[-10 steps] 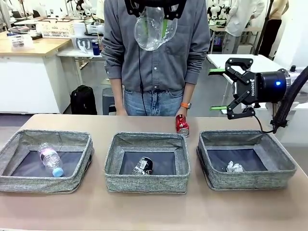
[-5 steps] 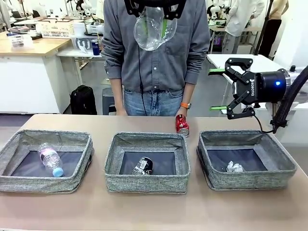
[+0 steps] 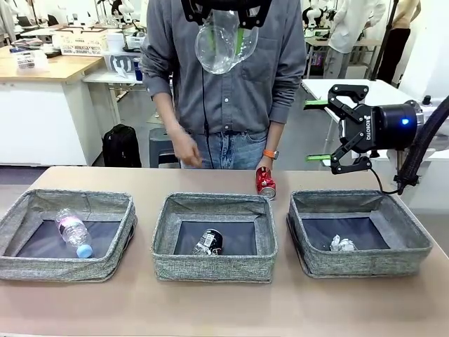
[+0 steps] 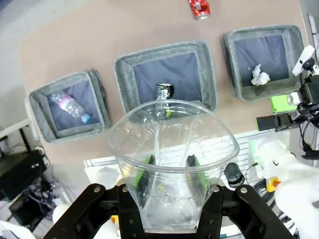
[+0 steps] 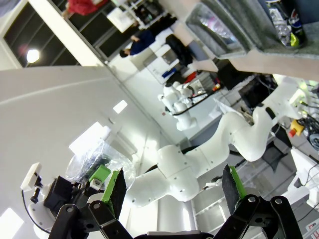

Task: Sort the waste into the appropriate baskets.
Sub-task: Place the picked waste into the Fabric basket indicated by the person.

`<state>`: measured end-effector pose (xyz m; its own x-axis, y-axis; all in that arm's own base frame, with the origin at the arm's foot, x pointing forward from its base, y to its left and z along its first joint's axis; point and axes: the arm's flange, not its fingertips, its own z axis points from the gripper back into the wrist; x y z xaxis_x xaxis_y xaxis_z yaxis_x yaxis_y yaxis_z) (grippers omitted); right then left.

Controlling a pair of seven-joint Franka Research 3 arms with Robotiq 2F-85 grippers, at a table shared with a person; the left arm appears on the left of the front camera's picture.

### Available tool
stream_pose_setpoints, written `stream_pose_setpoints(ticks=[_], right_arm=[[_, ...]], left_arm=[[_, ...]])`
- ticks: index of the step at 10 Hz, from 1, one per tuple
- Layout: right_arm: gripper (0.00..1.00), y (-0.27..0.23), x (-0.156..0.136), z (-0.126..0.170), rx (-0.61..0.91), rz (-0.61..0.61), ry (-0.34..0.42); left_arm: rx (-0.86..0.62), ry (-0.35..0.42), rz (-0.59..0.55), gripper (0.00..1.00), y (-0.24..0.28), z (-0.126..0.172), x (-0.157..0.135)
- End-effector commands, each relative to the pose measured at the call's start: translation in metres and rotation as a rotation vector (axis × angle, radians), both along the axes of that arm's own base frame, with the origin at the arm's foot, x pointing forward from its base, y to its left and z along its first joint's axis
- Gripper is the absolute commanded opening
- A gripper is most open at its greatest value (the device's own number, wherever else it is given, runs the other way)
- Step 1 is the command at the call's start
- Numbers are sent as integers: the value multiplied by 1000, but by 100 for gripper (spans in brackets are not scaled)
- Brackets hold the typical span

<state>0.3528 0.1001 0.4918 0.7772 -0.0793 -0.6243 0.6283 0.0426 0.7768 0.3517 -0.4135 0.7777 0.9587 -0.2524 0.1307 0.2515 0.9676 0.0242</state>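
High above the table my left gripper point(image 3: 224, 27) is shut on a clear crumpled plastic container point(image 3: 223, 42); in the left wrist view its green pads point(image 4: 147, 168) press that container point(image 4: 172, 129) from both sides. Off to the right, my right gripper point(image 3: 312, 131) hangs open and empty above the right basket point(image 3: 365, 265). That basket holds a white wad point(image 3: 342, 243). A black-and-white can point(image 3: 208, 241) lies in the middle basket point(image 3: 214, 272). The left basket point(image 3: 70, 269) holds a pink-labelled bottle point(image 3: 73, 232). A red can point(image 3: 265, 182) stands on the table behind the baskets.
A person in a grey shirt stands at the table's far side, one hand point(image 3: 264, 165) just above the red can and the other hand point(image 3: 186, 149) raised over the far edge. Bare tabletop point(image 3: 224, 309) runs along the near side.
The person's arm on the picture's left has swung forward, its hand now blurred over the far edge. Both grippers and all the waste have stayed still.
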Motion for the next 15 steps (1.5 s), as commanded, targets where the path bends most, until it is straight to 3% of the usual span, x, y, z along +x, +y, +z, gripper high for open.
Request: stream_pose_setpoints(ticks=[1,15], right_arm=[[100,2,1,4,20,-1,6],[100,2,1,4,20,-1,6]], left_arm=[[-11,1,-1,36,1,2,0],[0,0,0,36,0,0,0]])
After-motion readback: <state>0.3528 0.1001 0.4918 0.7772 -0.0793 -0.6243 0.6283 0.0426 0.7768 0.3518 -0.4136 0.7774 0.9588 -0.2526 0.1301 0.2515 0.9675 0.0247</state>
